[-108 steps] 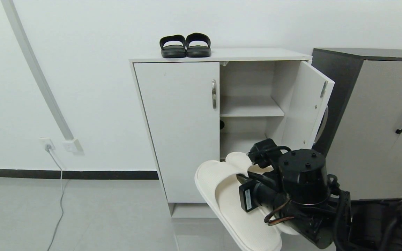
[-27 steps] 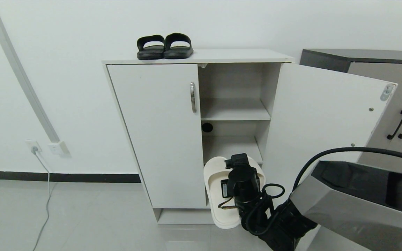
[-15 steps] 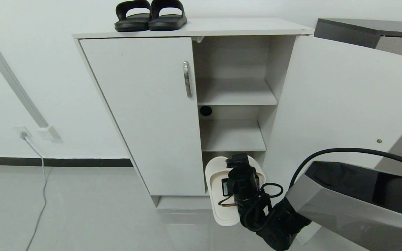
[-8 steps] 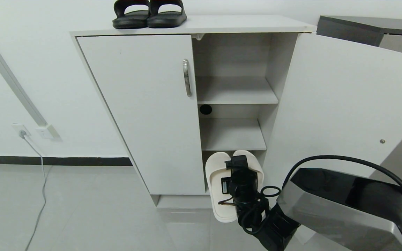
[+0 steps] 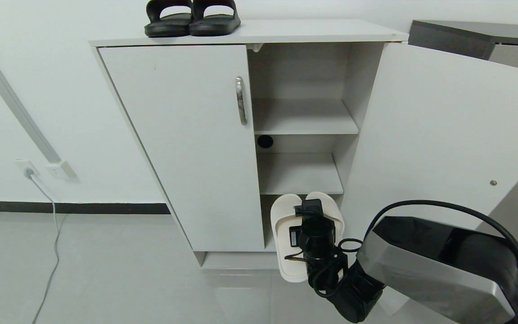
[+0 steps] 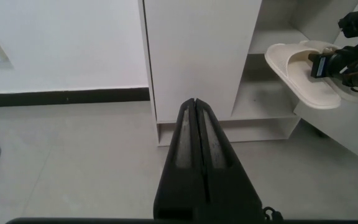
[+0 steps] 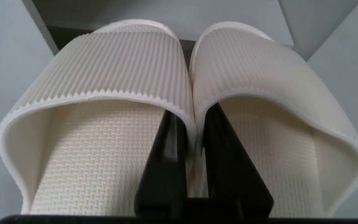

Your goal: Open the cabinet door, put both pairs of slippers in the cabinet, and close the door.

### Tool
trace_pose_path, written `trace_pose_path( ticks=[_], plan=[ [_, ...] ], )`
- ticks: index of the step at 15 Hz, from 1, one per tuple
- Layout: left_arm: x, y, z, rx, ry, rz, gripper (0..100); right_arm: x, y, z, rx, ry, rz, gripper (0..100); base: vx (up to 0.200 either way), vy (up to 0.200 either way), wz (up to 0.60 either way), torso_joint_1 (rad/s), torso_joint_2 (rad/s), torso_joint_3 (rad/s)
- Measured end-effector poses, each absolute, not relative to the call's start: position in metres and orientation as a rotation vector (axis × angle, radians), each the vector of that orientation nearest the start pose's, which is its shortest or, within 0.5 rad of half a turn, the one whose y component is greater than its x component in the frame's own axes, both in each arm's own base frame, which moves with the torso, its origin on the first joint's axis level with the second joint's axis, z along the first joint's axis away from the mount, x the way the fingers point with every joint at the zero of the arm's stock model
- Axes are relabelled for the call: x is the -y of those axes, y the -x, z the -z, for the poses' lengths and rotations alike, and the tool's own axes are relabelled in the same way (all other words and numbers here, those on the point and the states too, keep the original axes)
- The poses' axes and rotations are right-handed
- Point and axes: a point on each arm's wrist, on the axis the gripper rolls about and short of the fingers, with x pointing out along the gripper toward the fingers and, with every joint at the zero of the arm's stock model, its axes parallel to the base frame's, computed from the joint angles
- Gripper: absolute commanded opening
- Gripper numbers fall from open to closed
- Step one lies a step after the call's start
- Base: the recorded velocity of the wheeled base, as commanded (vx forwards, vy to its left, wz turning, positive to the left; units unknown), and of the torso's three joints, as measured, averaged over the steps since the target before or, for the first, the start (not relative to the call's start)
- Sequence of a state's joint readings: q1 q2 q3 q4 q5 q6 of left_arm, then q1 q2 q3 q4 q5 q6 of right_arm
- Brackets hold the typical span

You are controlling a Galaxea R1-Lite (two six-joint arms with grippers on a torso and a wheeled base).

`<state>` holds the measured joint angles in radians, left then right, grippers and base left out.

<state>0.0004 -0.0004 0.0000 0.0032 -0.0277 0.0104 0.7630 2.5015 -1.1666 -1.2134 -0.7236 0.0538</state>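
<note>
Since the cabinet (image 5: 187, 135) has not shifted in the head view over the last half-second, the small move is the arm's own. The white slippers (image 5: 282, 234) have edged toward the cabinet's lowest compartment, toes at its opening and heels out in front. The right end effector (image 7: 194, 162) pinches their inner walls together. The left end effector (image 6: 194, 143) hangs empty before the cabinet, fingers pressed together. The black slippers (image 5: 192, 18) wait on the cabinet's top. I judge the first placement nearly done. Seven seconds ago the pair was tilted well short of the cabinet; the door (image 5: 434, 135) seems wider now, though the camera has also come closer.
</note>
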Motion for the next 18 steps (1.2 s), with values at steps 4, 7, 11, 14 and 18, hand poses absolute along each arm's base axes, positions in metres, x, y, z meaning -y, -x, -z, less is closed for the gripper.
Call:
trace_pose_path(
  ticks=[4,7,11,14,18],
  plan=[
    [0.0007,0.0228,-0.0752,-0.003,-0.01,0.026,0,-0.2998,-0.338,-0.0159,-0.088,0.03,-0.033,0,0.15,0.0,0.0,-0.001,0.0,0.001],
    [0.0006,0.0228,-0.0752,-0.003,-0.011,0.027,0,-0.2994,-0.3384,-0.0163,-0.087,0.03,-0.033,0,0.2,0.0,0.0,0.001,0.0,0.002],
    [0.0006,0.0228,-0.0752,-0.003,-0.011,0.027,0,-0.2994,-0.3384,-0.0195,-0.081,0.024,-0.033,0,0.2,0.0,0.0,0.004,0.0,0.001],
    [0.0007,0.0228,-0.0751,-0.003,-0.01,0.026,0,-0.2992,-0.338,-0.0195,-0.083,0.026,-0.033,0,0.2,0.0,0.0,0.004,0.0,0.005],
    [0.0006,0.0228,-0.0751,-0.003,-0.009,0.026,0,-0.2977,-0.3392,-0.0188,-0.084,0.027,-0.03,0,0.05,0.0,0.0,0.001,0.0,0.001]
  ],
)
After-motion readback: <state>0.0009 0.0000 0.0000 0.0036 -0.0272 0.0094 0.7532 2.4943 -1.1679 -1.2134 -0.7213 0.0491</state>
